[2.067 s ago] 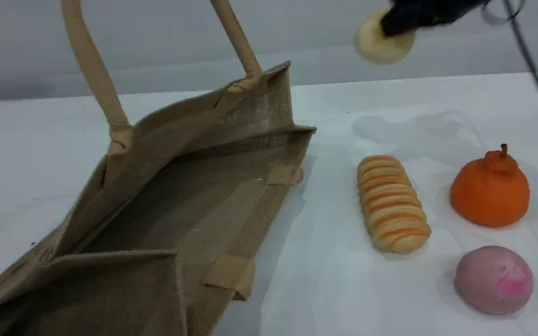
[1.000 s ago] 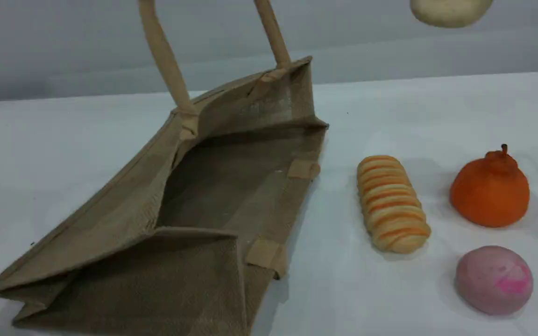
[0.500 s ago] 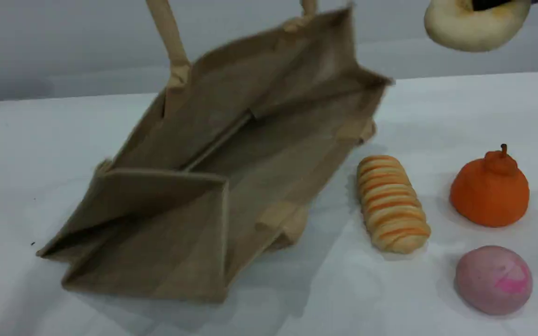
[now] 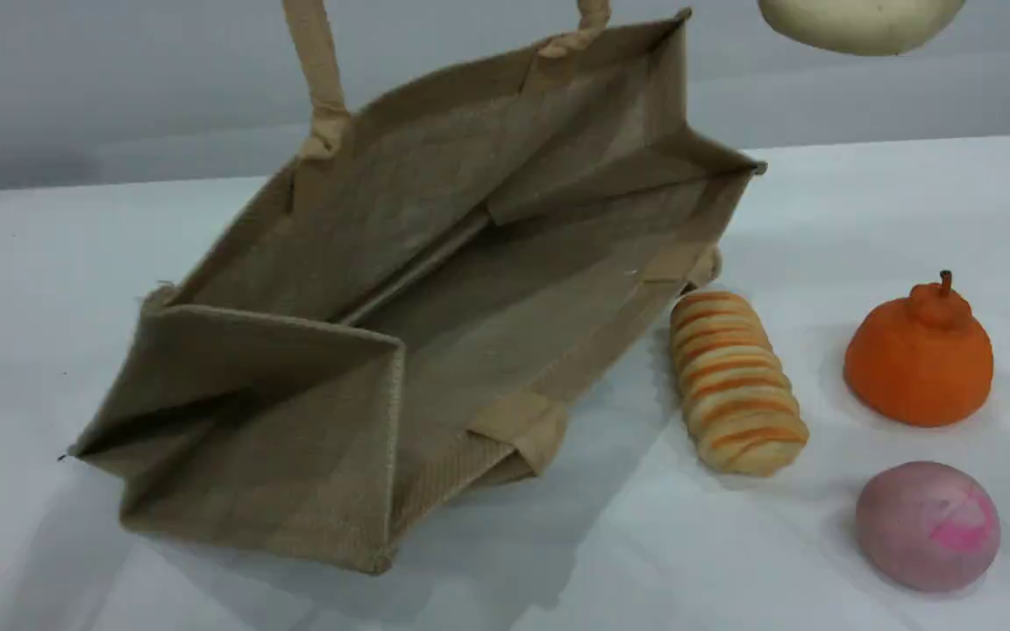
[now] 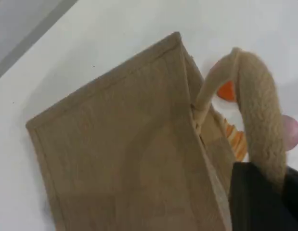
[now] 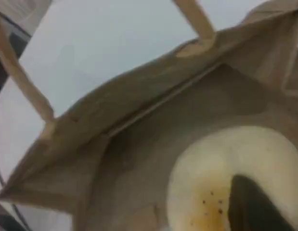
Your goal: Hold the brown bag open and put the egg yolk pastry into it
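The brown bag [image 4: 400,333] fills the left and centre of the scene view, tipped with its mouth gaping toward the camera and its lower side on the white counter [image 4: 864,202]; its inside shows bare woven lining and nothing in it. Its beige handle [image 4: 316,79] runs up out of the top edge, and in the left wrist view that handle [image 5: 257,115] arches over into the dark left end effector [image 5: 264,197], which is clamped shut on it. The egg yolk pastry [image 4: 860,22] hangs at the top right of the scene view, clear of the counter and right of the bag's far corner. In the right wrist view the pastry [image 6: 226,178], cream with an orange-brown patch and dark specks, is pinched by the closed right end effector [image 6: 252,207], with the bag's open interior behind it. Right of the bag on the counter lie a striped loaf [image 4: 733,381] just beside its rim, an orange fruit [image 4: 919,355] and a pink ball [image 4: 928,524].
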Robot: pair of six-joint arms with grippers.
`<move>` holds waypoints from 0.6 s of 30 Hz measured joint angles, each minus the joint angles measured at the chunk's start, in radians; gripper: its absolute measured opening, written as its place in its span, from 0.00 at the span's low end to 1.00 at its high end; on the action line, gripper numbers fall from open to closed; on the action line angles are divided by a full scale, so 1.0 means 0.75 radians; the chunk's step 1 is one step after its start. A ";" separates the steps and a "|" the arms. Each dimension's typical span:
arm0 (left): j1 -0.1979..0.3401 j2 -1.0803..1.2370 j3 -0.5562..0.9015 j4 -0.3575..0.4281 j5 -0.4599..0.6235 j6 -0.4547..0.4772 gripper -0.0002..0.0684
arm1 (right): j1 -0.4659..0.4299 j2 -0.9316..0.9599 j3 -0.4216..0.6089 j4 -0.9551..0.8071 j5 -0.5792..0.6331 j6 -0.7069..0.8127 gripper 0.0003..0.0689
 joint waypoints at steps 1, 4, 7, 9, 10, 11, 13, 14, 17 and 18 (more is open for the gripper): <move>0.000 -0.001 0.000 0.000 0.000 -0.001 0.14 | 0.006 0.000 0.002 0.002 0.008 0.000 0.06; 0.000 -0.004 0.000 -0.022 -0.001 -0.001 0.14 | 0.058 -0.001 0.029 0.002 0.018 -0.007 0.06; 0.000 -0.017 0.000 -0.031 -0.001 -0.003 0.14 | 0.142 -0.001 0.071 0.002 -0.031 -0.035 0.06; 0.000 -0.026 0.000 -0.012 -0.001 -0.010 0.14 | 0.197 -0.001 0.089 0.006 -0.074 -0.035 0.06; 0.000 -0.033 0.000 -0.012 -0.001 -0.014 0.14 | 0.217 -0.001 0.091 0.006 -0.085 -0.035 0.06; 0.000 -0.041 0.000 -0.011 -0.001 -0.014 0.14 | 0.229 -0.001 0.091 0.010 -0.088 -0.033 0.06; 0.000 -0.052 -0.001 -0.015 -0.001 -0.016 0.14 | 0.237 -0.001 0.091 0.016 -0.102 -0.033 0.06; 0.000 -0.058 -0.001 -0.018 -0.001 -0.016 0.14 | 0.237 -0.001 0.091 0.016 -0.110 -0.033 0.06; 0.000 -0.063 -0.001 -0.019 -0.001 -0.019 0.14 | 0.237 -0.001 0.091 0.016 -0.122 -0.033 0.06; 0.000 -0.063 -0.001 -0.019 -0.001 -0.019 0.14 | 0.237 -0.001 0.091 0.022 -0.122 -0.033 0.06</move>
